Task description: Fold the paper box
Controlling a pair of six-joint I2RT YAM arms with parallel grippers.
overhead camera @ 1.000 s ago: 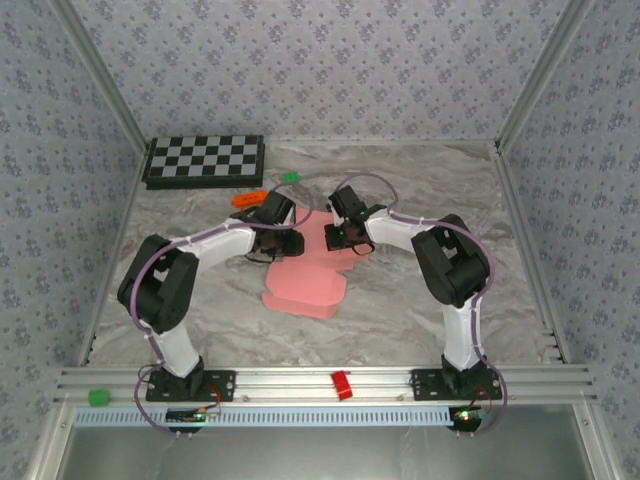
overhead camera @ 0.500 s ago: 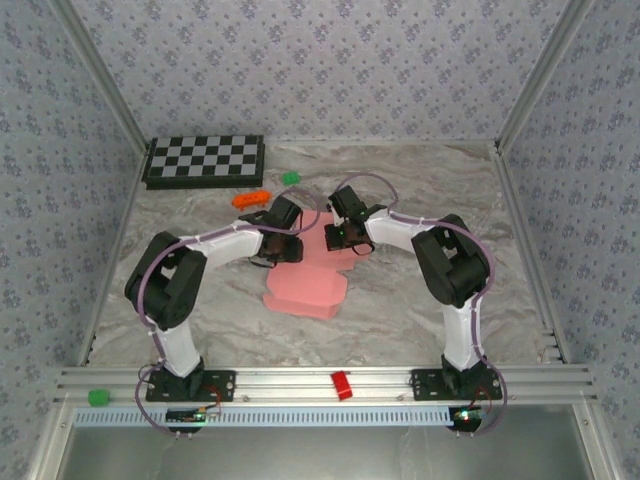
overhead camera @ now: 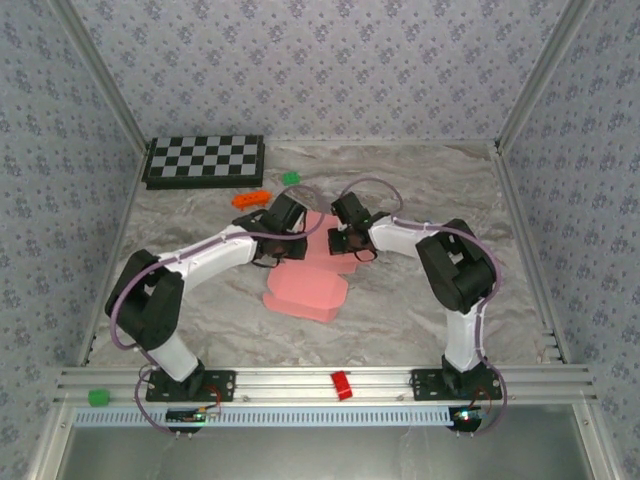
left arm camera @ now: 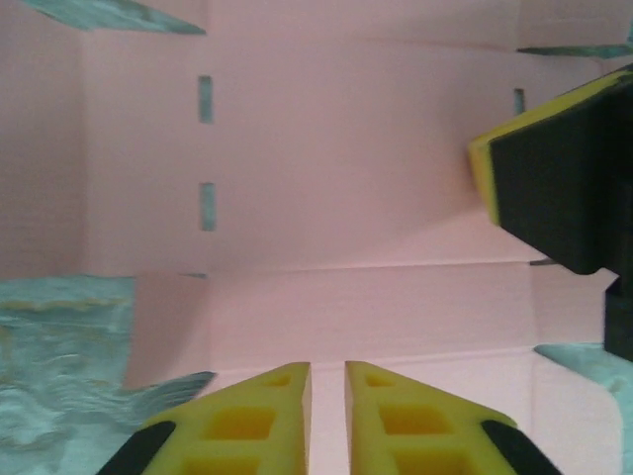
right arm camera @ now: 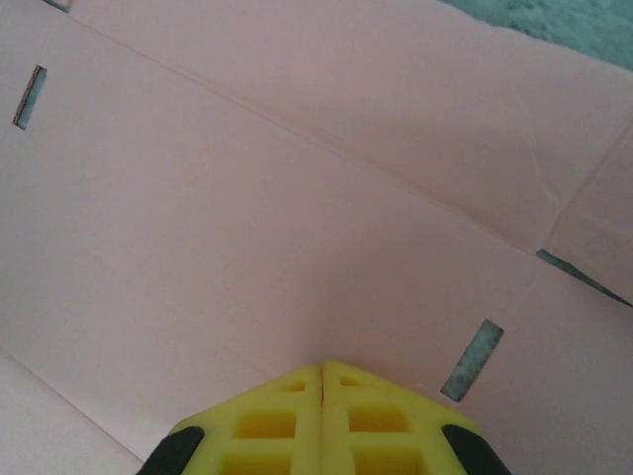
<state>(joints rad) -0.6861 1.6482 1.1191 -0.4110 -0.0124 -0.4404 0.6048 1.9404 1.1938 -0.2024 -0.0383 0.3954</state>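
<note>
Looks barely started: paper box lying almost flat mid-desk, walls and lid left to fold. Has right claw pressed together on its panel, left claw nearly closed over it, pinching nothing visible.

Pink paper box, unfolded flat

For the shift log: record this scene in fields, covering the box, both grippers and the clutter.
paper box: pink, lying opened out on the table, creases and slots showing
left gripper: over the box, fingers nearly together
right gripper: shut, over the box
checkerboard: far left corner
orange piece, green piece: beyond the box
</note>
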